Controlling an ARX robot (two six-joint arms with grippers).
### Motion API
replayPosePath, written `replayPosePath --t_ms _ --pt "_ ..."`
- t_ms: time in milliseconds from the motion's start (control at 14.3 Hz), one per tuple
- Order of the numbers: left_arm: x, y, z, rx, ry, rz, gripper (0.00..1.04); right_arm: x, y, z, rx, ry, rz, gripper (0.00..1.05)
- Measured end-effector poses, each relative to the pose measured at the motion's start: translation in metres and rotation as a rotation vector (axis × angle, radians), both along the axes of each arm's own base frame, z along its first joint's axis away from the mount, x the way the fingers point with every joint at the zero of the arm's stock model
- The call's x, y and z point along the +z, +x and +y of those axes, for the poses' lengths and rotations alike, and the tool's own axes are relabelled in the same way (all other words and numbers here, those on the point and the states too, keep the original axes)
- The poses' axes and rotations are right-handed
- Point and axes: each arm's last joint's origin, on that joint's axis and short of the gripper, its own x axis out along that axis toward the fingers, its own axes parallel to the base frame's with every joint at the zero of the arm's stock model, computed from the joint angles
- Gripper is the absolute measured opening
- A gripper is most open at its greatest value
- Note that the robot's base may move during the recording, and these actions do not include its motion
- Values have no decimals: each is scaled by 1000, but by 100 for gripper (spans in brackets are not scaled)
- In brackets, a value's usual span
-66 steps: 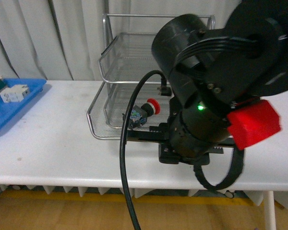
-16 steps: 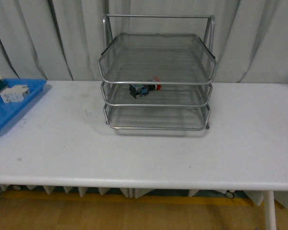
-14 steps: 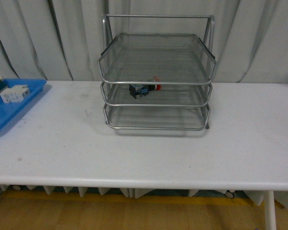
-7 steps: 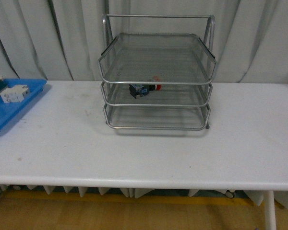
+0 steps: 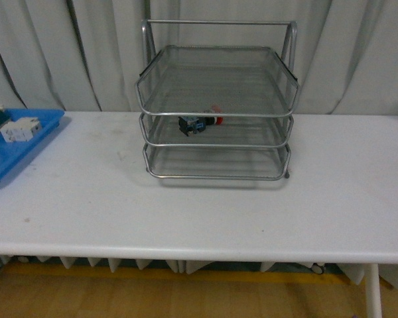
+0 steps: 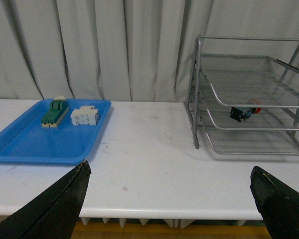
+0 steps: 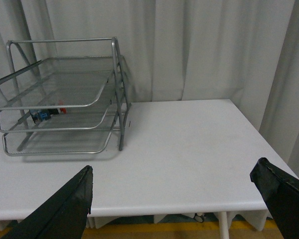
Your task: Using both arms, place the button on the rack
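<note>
On the near part of the white table [image 5: 205, 218], well short of the silver wire-mesh three-tier rack [image 5: 217, 106], both grippers hang apart from everything: the left gripper [image 6: 172, 209] and the right gripper [image 7: 174, 211] each show two black fingertips spread wide, jaws open and holding nothing. Farther back, inside the rack's middle tier, the small red-capped push-button with a black-and-blue body [image 5: 199, 123] lies on its side. Left of the rack sits a flat blue plastic tray [image 6: 25, 144] carrying a green terminal block [image 6: 54, 112] and a white blocky connector [image 6: 85, 115].
</note>
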Motion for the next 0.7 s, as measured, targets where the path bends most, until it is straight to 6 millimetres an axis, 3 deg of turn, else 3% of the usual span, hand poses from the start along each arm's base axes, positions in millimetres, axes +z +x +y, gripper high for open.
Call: replayPosePath --t_ms 698 --pt "0 0 0 0 0 0 98 0 0 0 0 0 0 98"
